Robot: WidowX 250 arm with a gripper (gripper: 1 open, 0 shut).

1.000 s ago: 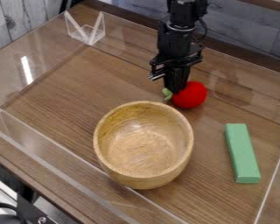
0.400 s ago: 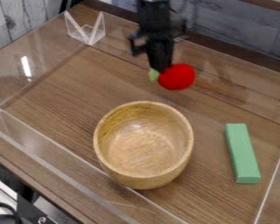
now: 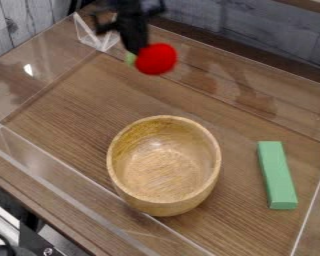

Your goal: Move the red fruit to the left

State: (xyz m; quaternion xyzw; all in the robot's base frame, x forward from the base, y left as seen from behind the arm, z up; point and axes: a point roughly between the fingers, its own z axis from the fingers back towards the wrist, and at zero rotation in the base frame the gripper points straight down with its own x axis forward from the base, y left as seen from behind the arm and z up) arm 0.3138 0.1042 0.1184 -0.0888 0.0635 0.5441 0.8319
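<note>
The gripper (image 3: pixel 131 50) is up off the table at the upper left of the camera view, blurred, its jaws pinched nearly shut, and the red fruit (image 3: pixel 155 59) hangs from them, gripped by its green leafy end. So the fruit sits just below and to the right of the fingertips, touching them, clear of the tabletop (image 3: pixel 69 120) beneath. Its long axis, stem to rounded tip, looks tilted, stem end toward the jaws and red body swinging out to the right; the blur makes the exact angle hard to call. There is only the one arm, so no choice of hands here.

What the next move turns on, by the look of it: bare wood lies straight under the hand and further to its left, so the fruit likely has to go further left, then down, with the release made once the red body meets the surface.

The fruit is matte and rounded, probably light and inclined to roll. The wooden bowl (image 3: pixel 164 164) sits well below and to the right of the hand, pale, turned, with visible grain. The green block (image 3: pixel 274 174) lies further right again, flat, matte, rectangular. Clear walls (image 3: pixel 96 32) rim the table close behind the hand.
</note>
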